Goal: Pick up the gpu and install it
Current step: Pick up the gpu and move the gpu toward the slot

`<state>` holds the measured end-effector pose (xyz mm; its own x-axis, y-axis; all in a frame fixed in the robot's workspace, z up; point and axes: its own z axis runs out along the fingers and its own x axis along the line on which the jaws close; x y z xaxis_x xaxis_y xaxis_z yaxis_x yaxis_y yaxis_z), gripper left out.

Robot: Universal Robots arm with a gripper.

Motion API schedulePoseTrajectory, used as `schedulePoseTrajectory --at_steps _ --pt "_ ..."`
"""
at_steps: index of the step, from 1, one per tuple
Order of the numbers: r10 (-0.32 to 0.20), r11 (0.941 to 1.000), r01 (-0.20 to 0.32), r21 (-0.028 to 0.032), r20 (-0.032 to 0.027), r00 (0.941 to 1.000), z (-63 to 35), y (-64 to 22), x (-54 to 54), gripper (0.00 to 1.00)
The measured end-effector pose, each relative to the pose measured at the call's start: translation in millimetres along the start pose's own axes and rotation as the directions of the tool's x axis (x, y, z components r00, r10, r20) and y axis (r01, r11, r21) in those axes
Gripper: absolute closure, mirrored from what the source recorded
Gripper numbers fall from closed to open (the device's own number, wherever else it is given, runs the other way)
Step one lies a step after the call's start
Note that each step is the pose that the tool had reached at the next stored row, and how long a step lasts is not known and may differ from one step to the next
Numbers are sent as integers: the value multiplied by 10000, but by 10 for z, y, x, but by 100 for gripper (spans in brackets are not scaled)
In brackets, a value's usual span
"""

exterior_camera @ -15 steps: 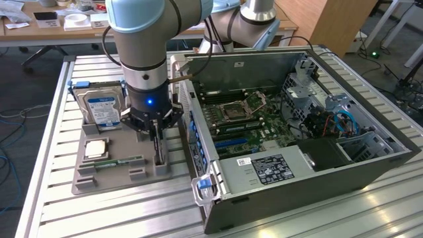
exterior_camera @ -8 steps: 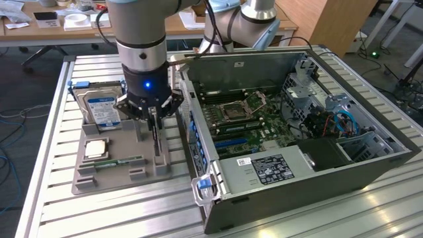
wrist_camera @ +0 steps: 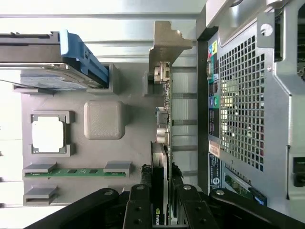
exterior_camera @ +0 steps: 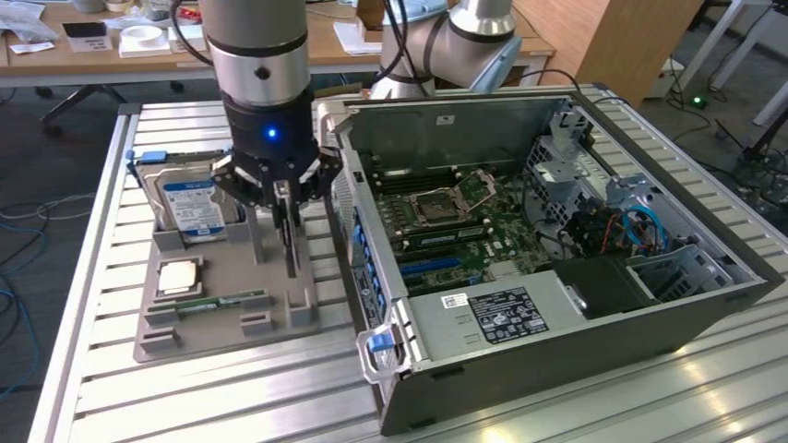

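The gpu (exterior_camera: 291, 242) stands on edge over the right side of the grey holder tray (exterior_camera: 286, 321), a thin dark card hanging straight down from my gripper (exterior_camera: 288, 205). In the wrist view the gpu (wrist_camera: 162, 125) runs edge-on away from my gripper (wrist_camera: 163, 211), with its pale metal bracket at the far end. The black fingers (wrist_camera: 141, 208) press on both faces of the card. I cannot tell whether its lower edge still touches the tray. The open computer case (exterior_camera: 555, 231) lies just to the exterior view's right, its motherboard (exterior_camera: 453, 221) exposed.
On the tray stand a blue-labelled hard drive (exterior_camera: 191, 208), a CPU (exterior_camera: 180, 275) and a green RAM stick (exterior_camera: 224, 301). The case's perforated rear wall (wrist_camera: 248, 95) sits close beside the card. The slatted metal table (exterior_camera: 99, 388) carries everything; desks lie behind.
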<state>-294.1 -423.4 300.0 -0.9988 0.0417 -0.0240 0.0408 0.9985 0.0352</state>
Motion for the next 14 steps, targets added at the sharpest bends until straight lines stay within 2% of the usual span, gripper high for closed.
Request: schedulePoseTrajectory --at_steps 14 --pt "0 10000 0 1 0 10000 -477 17 -11 74"
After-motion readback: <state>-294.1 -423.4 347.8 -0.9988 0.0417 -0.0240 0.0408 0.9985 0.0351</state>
